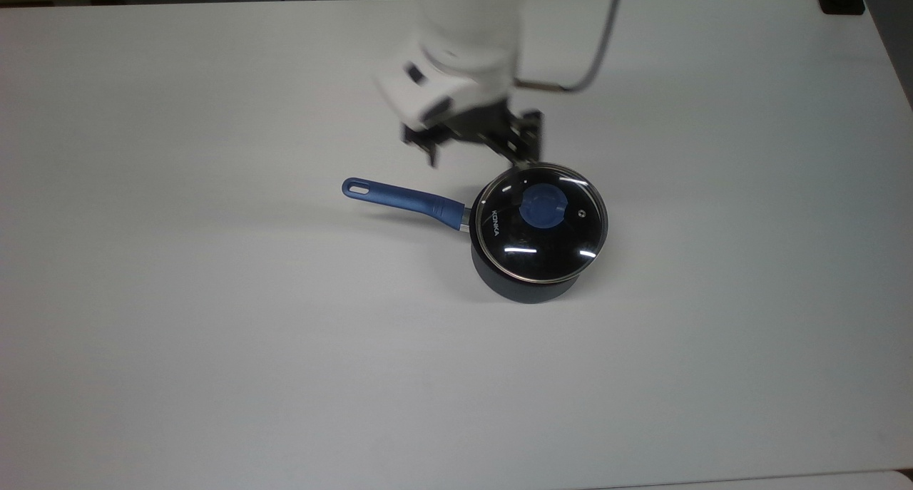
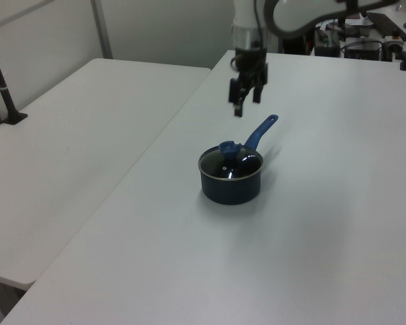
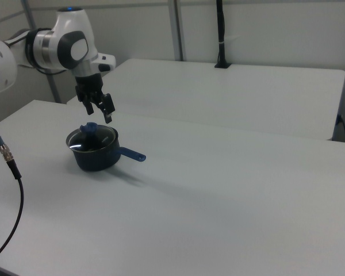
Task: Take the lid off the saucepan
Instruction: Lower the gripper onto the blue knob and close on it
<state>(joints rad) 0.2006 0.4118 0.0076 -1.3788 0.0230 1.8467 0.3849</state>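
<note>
Item: saucepan [image 1: 524, 279], dark-bodied, standing upright near the middle of the white worktop [image 1: 214, 333]. Its long blue handle [image 1: 406, 200] is pointing toward the top view's left, lying clear of the body and touching nothing.

Item: lid [image 1: 540, 222], clear glass with steel rim, sitting flat and centred on the saucepan's mouth. Lettering is reading along the rim nearest the handle. Not yet lifted; the task is standing at its approach stage.

Item: knob [image 1: 543, 206], round, blue, rising from the lid's centre. In the left view it [image 2: 229, 148] is standing proud of the glass, so it is judged the natural place to take hold, since the flat disc offers no other purchase.

Item: gripper [image 1: 476, 160], black, on a white arm [image 1: 463, 41], hanging above the worktop with fingers pointing down. Jaws are standing spread wide and are holding nothing. In the top view it is sitting just above the lid's far rim, between handle root and knob; in the left view [image 2: 244, 107] it is well above the pan. In the right view [image 3: 101, 111] it is hovering just over the knob, apart from it.

Judgement: the open, downward pose suits a straddle of the knob. The gripper likely needs to centre over the knob and descend before closing; an off-centre close risks tilting or sliding the lid.

Item: cable [image 3: 11, 172], dark, hanging in the right view's left foreground, clear of the pan.
</note>
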